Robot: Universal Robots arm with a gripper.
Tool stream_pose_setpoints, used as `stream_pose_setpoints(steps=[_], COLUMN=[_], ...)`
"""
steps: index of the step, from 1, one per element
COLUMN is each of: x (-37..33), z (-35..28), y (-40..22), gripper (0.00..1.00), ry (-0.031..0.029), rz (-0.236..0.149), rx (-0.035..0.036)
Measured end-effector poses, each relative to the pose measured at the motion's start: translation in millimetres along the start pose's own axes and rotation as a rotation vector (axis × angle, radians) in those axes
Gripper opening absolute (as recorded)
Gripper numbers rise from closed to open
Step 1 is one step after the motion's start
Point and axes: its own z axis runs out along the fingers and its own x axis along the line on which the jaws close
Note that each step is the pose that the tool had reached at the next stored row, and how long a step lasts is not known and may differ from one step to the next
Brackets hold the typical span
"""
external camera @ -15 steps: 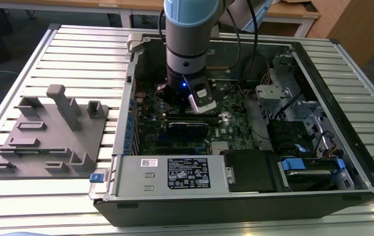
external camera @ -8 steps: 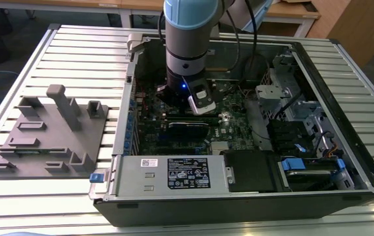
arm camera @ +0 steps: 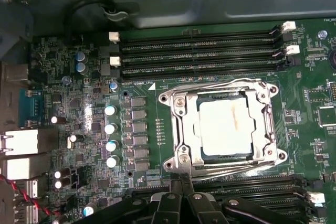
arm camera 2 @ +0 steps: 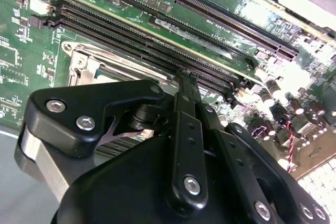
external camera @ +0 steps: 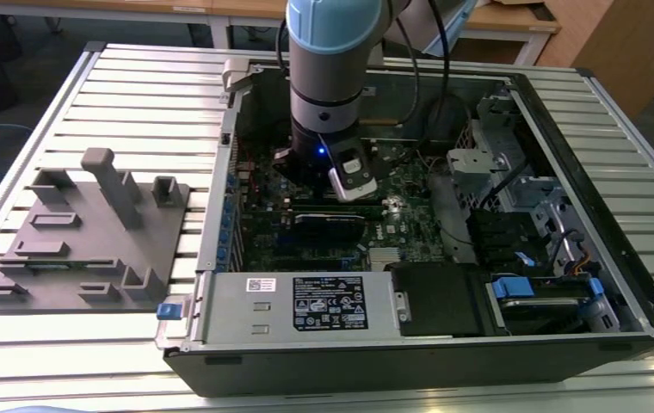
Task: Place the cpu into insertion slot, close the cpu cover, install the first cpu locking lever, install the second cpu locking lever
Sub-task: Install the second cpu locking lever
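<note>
- My gripper (arm camera: pixel 181 178) sits low over the board (arm camera: pixel 94 103), tips at the socket edge nearest the lower RAM slots (arm camera: pixel 247 184).
- Jaw state: fingers (arm camera 2: pixel 185 85) look pressed together to a narrow point in both wrist views; nothing seen between them. Judged: closed, empty, used as a pusher rather than a clamp.
- CPU (arm camera: pixel 226 127): lies flat in the slot (arm camera: pixel 207 153), pale top showing through the window. Seated, by the look of it.
- Cover (arm camera: pixel 265 124): frame is down over the CPU, holding its edges.
- Levers: a thin wire bar (arm camera: pixel 231 165) runs along the socket side by my tips; a second (arm camera: pixel 215 84) along the far side. Cannot tell if either is latched.
- Tip position beside the near bar suggests lever work is the step in hand.
- Ext. view: my arm (external camera: pixel 330 60) reaches straight down into the open case (external camera: pixel 602 284), giving vertical access to the socket.
</note>
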Motion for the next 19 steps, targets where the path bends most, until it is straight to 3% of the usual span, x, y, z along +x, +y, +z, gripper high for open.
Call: stream_pose_setpoints(steps=[2, 10, 14, 19], x=[0.0, -0.2, -0.2, -0.3], z=[0.7, 4.1, 4.4, 3.7], y=[-0.6, -3.8, -4.7, -4.6], gripper=[0.11, 0.11, 0.11, 0.11], ry=[0.0004, 0.0023, 0.0035, 0.0034], rz=[0.000, 0.001, 0.001, 0.001], rx=[-0.0024, -0.0271, -0.0339, -0.0347])
